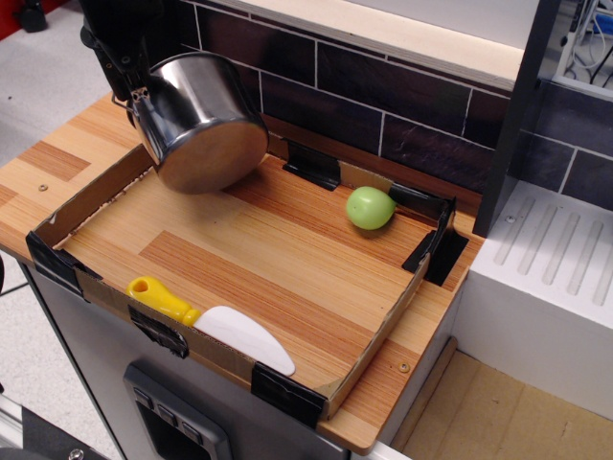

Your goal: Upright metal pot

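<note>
The shiny metal pot [201,120] hangs tilted above the back left corner of the cardboard-rimmed wooden tray [278,259]. Its flat base faces down and toward the camera, its open mouth up and back. My black gripper [129,77] is at the pot's upper left rim, shut on the pot by its rim or wire handle. The fingertips are mostly hidden behind the pot.
A green ball [370,207] lies at the tray's back right. A white spatula with a yellow handle [211,321] lies along the front edge. A dark tiled wall [383,105] stands behind. A white drying rack [546,278] is at the right.
</note>
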`<state>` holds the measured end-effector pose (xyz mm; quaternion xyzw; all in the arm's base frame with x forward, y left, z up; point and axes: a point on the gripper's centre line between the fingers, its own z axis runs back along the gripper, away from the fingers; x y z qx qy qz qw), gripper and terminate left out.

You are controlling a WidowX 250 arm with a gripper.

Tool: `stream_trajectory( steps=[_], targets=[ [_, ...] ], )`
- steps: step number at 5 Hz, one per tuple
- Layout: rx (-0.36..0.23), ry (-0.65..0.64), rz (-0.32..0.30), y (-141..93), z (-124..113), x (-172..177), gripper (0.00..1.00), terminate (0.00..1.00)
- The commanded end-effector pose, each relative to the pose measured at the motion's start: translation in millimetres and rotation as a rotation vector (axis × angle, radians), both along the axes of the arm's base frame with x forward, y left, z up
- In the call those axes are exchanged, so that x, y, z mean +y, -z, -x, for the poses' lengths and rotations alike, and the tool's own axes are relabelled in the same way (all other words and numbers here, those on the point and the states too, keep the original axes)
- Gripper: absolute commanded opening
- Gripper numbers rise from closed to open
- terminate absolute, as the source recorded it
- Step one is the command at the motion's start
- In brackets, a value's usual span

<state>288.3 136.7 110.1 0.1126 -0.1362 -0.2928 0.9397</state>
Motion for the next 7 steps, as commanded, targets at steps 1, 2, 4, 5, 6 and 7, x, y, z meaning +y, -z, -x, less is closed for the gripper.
stream_trajectory(
  steps=[1, 2, 4, 5, 6, 7],
  targets=[
    [-0.342, 0.046, -0.248, -13.8, -4.4, -5.5, 0.0, 0.0],
    [-0.331, 0.109, -0.312, -2.5, 0.3, -7.9, 0.0, 0.0],
    [-0.249, 0.116, -0.347, 12.9, 5.2, -11.3, 1.0, 0.0],
    [-0.107, 0.077, -0.292, 15.8, 9.4, -13.2, 1.0, 0.0],
    [-0.076, 0.066, -0.283, 20.9, 11.7, -15.4, 1.0, 0.0],
    [0.067, -0.04, -0.171, 18.5, 10.5, -17.1, 1.0, 0.0]
  ],
)
